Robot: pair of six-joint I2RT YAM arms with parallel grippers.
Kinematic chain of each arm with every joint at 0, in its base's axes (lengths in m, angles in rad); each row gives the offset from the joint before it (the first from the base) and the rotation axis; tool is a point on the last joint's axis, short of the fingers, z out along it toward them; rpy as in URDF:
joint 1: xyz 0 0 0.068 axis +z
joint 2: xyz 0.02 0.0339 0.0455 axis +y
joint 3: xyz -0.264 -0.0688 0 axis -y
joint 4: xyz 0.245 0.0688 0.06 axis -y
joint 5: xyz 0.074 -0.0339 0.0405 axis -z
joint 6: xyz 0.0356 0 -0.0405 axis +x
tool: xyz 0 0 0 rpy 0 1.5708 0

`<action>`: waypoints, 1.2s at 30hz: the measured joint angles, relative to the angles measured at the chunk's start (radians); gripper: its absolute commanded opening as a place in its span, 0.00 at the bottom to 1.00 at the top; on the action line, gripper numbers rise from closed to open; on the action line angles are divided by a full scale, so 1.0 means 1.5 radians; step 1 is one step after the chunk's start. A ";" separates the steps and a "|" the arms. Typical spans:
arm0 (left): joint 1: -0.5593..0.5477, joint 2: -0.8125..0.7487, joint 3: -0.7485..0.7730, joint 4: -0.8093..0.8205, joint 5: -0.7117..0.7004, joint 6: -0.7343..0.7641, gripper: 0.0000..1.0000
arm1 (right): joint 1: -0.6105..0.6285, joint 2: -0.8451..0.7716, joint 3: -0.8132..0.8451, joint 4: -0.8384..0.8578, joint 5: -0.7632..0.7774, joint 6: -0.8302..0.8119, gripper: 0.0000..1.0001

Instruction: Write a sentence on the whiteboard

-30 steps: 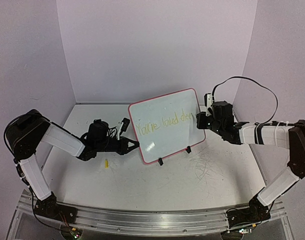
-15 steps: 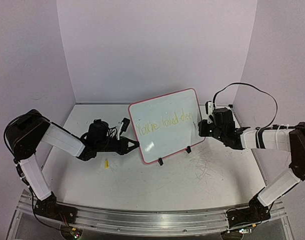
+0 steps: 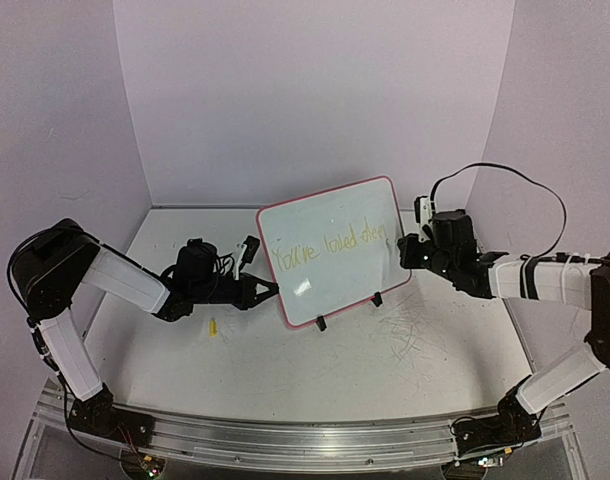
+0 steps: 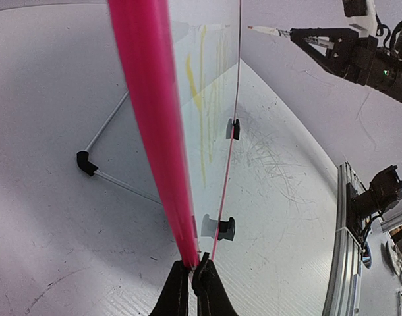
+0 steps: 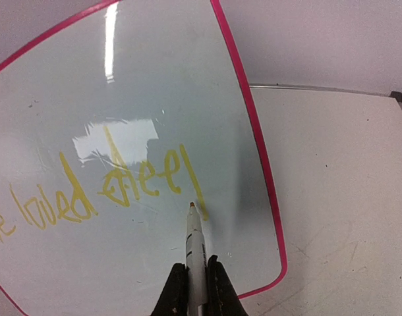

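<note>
The whiteboard [image 3: 330, 215], white with a pink-red rim, stands tilted on the table on its silver-grey wire stand [image 4: 87, 163]. The pale-yellow sentence [image 3: 330, 246] runs across it; in the right wrist view it reads "loved dee" [image 5: 132, 187] and ends in a long downstroke. My left gripper [image 3: 273, 289] is shut on the board's lower left rim [image 4: 148, 118], its jaws pinching the edge [image 4: 190, 266]. My right gripper [image 3: 406, 250] is shut on a white marker [image 5: 196, 253], whose tip [image 5: 190, 206] is at the foot of that downstroke, at or just off the surface.
A small yellow cap [image 3: 213, 326] lies on the table left of the board. Faint grey scratch marks [image 3: 415, 335] cover the table in front of the right arm. Walls close the left, back and right. A metal rail [image 3: 315, 440] runs along the near edge.
My right gripper has moved down and slightly right along the board's right end with the marker. A long downstroke now follows the last letters. The left arm and board have not moved.
</note>
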 measured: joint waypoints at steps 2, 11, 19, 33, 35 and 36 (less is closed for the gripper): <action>0.000 0.000 0.000 -0.001 0.000 0.000 0.00 | -0.001 0.000 0.015 0.004 -0.001 -0.002 0.00; 0.000 -0.001 0.000 -0.001 0.000 0.000 0.00 | -0.009 0.029 0.068 0.031 -0.007 -0.007 0.00; 0.000 -0.001 0.000 -0.001 0.000 0.000 0.00 | -0.009 0.037 0.068 0.029 -0.011 -0.007 0.00; 0.000 -0.001 0.001 -0.002 0.000 0.000 0.00 | -0.009 0.041 0.068 0.025 -0.011 -0.007 0.00; 0.000 -0.001 0.001 -0.002 0.000 0.000 0.00 | -0.009 0.043 0.068 0.024 -0.011 -0.007 0.00; 0.000 -0.001 0.001 -0.002 0.000 0.000 0.00 | -0.009 0.045 0.068 0.024 -0.010 -0.007 0.00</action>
